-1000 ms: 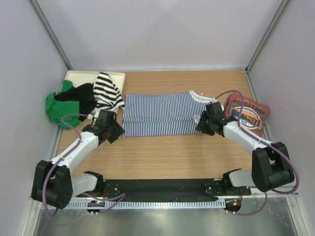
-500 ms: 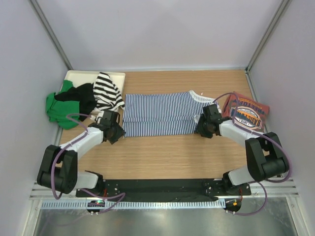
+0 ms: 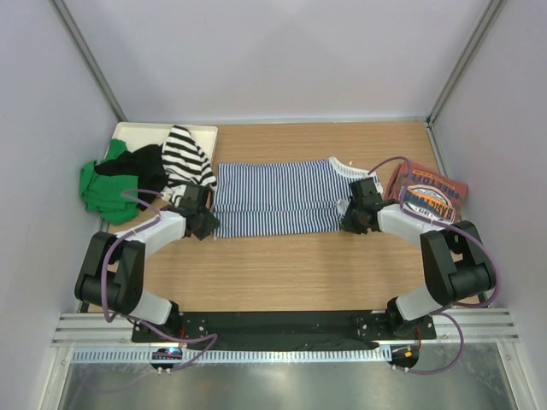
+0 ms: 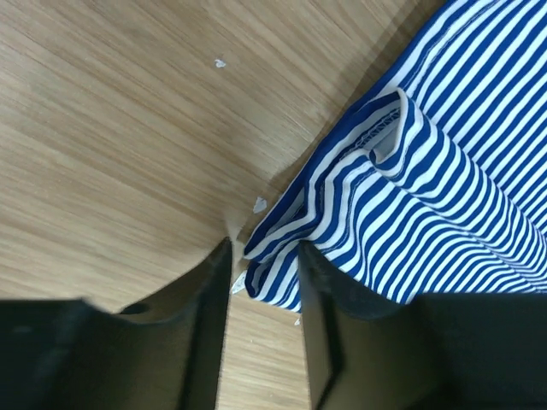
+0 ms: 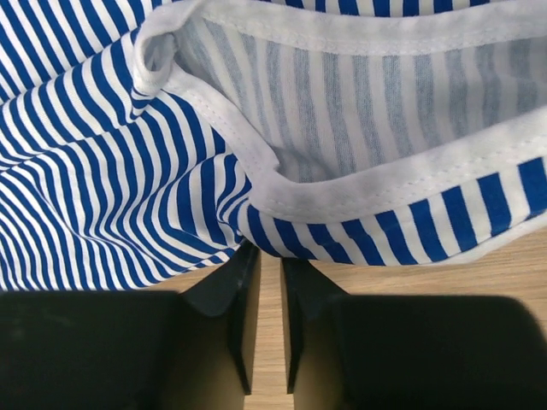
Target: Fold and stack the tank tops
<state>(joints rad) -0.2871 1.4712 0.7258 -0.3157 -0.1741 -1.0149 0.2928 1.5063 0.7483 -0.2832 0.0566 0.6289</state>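
The navy-and-white striped tank top (image 3: 273,198) lies spread flat across the middle of the table. My left gripper (image 3: 208,224) is at its near left corner. In the left wrist view the jaws (image 4: 263,256) stand open around that corner of the cloth (image 4: 444,171), with a gap beside the left finger. My right gripper (image 3: 349,220) is at the near right edge, by the white-trimmed opening. Its jaws (image 5: 269,252) are nearly together on the hem of the striped top (image 5: 128,171). The brick-red tank top (image 3: 432,201) with the printed logo lies folded at the far right.
A pile of tops sits at the back left: a green one (image 3: 102,186), a black one (image 3: 137,166) and a wide black-and-white striped one (image 3: 186,158), partly on a pale tray (image 3: 128,130). Grey walls close in both sides.
Both grippers moved down onto the striped top's near corners. The right jaws closed much narrower; the left jaws narrowed slightly.
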